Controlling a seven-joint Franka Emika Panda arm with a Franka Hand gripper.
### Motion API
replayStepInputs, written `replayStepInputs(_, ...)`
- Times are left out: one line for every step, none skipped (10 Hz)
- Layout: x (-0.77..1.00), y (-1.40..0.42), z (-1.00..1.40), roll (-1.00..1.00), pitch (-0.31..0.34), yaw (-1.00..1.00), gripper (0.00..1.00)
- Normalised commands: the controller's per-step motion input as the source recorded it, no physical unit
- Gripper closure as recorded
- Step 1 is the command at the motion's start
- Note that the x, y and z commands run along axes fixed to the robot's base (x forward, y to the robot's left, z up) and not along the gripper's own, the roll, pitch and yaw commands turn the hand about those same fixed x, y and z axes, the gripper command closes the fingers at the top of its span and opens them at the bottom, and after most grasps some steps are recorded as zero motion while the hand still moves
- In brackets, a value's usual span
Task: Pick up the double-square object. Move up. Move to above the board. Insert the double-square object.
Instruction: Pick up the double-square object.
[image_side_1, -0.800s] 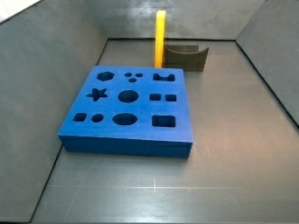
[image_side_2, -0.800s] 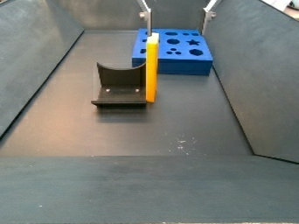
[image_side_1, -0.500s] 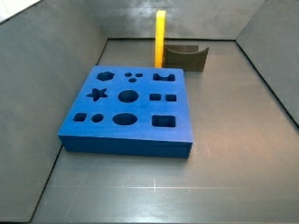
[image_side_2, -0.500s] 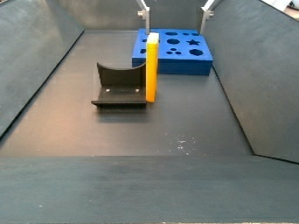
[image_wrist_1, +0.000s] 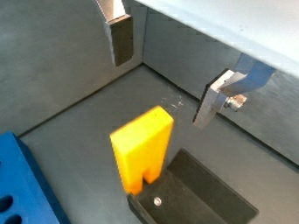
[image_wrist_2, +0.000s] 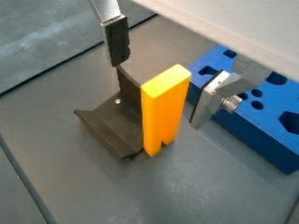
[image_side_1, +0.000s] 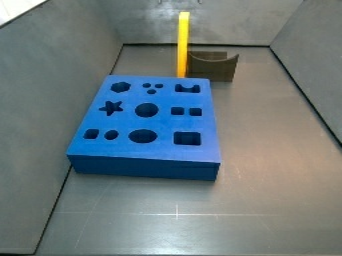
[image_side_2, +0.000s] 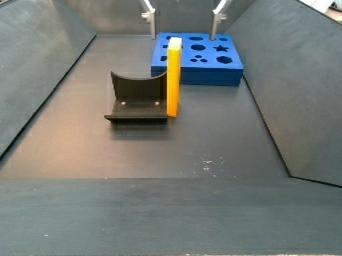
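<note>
I see my gripper (image_wrist_2: 158, 63) up above the double-square object (image_wrist_2: 163, 109), with its fingers (image_wrist_2: 115, 41) spread wide and nothing between them. It holds nothing yet. I think it hangs there so it can come straight down with one finger on each side of the bar.

The double-square object stands upright at the edge of the fixture (image_side_2: 136, 98), which keeps the bar tall and easy to grab. In a side view (image_side_1: 183, 43) it is at about 12 o'clock from the board (image_side_1: 150, 125), near the back wall, well apart from it.

The board lies flat on the floor with its holes facing up. All the holes I can see are empty. I cannot tell from here which hole the bar is meant for.
</note>
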Motion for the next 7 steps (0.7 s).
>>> replayStepInputs(0.80,-0.06,-0.38,0.00,-0.041,0.00,0.00)
replayStepInputs(0.68,-0.03,-0.45,0.00,-0.053,0.00,0.00)
replayStepInputs(0.51,-0.11,-0.51,-0.01,-0.046,0.00,0.00)
replayStepInputs(0.48,-0.13,-0.56,0.00,-0.004,0.00,0.00)
replayStepInputs(0.20,-0.30,-0.69,0.09,-0.004,0.00,0.00)
replayStepInputs(0.00,-0.35,-0.69,0.15,0.000,-0.03,0.00)
replayStepInputs(0.00,-0.19,-0.46,0.02,0.011,-0.09,0.00)
